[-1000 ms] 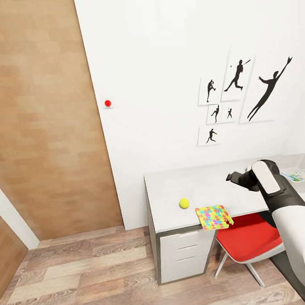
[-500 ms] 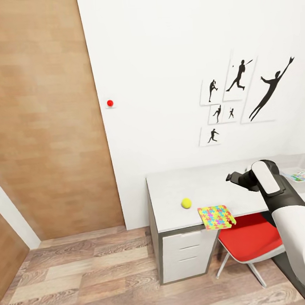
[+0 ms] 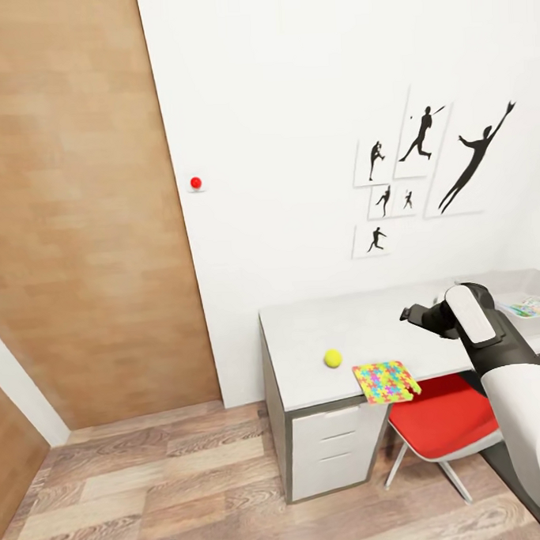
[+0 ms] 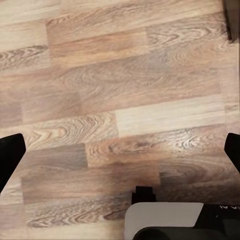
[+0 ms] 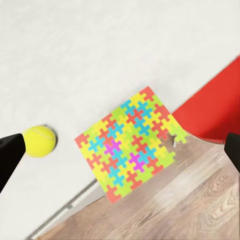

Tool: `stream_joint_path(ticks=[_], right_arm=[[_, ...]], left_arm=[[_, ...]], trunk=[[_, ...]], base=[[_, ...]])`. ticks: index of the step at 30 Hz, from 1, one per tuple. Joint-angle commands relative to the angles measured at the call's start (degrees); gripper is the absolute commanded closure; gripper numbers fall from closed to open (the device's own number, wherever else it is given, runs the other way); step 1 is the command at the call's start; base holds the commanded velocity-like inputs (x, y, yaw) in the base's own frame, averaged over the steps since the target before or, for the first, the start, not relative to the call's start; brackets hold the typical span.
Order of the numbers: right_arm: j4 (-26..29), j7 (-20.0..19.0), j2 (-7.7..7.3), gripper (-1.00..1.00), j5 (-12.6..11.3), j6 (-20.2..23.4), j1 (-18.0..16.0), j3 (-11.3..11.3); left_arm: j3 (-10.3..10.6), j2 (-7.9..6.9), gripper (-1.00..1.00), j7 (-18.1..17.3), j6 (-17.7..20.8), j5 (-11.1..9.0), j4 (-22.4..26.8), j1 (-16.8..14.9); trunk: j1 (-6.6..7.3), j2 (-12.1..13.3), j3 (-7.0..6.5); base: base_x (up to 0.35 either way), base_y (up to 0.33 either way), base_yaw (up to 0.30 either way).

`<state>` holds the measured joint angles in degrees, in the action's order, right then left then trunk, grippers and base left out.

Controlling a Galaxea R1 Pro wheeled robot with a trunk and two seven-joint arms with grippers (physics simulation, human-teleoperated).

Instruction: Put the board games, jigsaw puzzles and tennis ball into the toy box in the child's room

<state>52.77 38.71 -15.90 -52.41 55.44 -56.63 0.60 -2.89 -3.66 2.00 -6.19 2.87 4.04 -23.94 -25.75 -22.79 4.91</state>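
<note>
The right wrist view shows the wide-apart right gripper (image 5: 120,150) above the colourful square jigsaw puzzle (image 5: 131,145), one corner piece loose; the left gripper (image 4: 120,152), also wide apart, faces the brown wooden floor (image 4: 115,90).

No legible text, label, brand or number appears; the white wall's framed black silhouette prints (image 3: 423,175) carry none.

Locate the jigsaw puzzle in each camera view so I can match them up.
Head view: jigsaw puzzle lies at the table's near edge, overhanging it, above the red chair.
Left wrist view: not in it; wood floor below.
Right wrist view: jigsaw puzzle near centre, one corner past the table edge.
Shared landmark: tennis ball beside the puzzle in the head and right wrist views.
</note>
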Motion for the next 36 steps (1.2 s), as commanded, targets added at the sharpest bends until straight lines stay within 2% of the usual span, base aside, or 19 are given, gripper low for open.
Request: stream_joint_path(ticks=[1, 19, 27, 36], right_arm=[[0.0, 0.6, -0.01, -1.00, -0.6, 0.1, -0.1, 0.0], [0.0, 0.6, -0.01, -1.00, -0.6, 0.1, 0.8, 0.0], [-1.5, 0.5, 0.07, -1.00, -0.6, 0.2, 0.9, -0.2], [-4.0, -4.1, 0.08, -1.00, -0.5, 0.3, 0.9, -0.4]], left_arm=[[-0.3, 0.00, -1.00, 0.1, -0.2, 0.3, -0.1, -0.1], [-0.3, 0.07, -1.00, 0.1, -0.2, 0.3, -0.1, -0.1], [-0.3, 0.06, -1.00, 0.1, -0.2, 0.3, -0.1, -0.1], [-0.3, 0.06, -1.00, 0.1, -0.2, 0.3, -0.1, -0.1]], trunk=[[-0.03, -0.1, 0.13], [-0.03, -0.1, -0.20], [-0.03, -0.1, -0.34], [-0.03, -0.1, -0.36]], base=[[-0.054, 0.039, -0.210], [-0.062, 0.071, -0.267], [-0.217, 0.002, -0.232], [-0.314, 0.066, -0.036]])
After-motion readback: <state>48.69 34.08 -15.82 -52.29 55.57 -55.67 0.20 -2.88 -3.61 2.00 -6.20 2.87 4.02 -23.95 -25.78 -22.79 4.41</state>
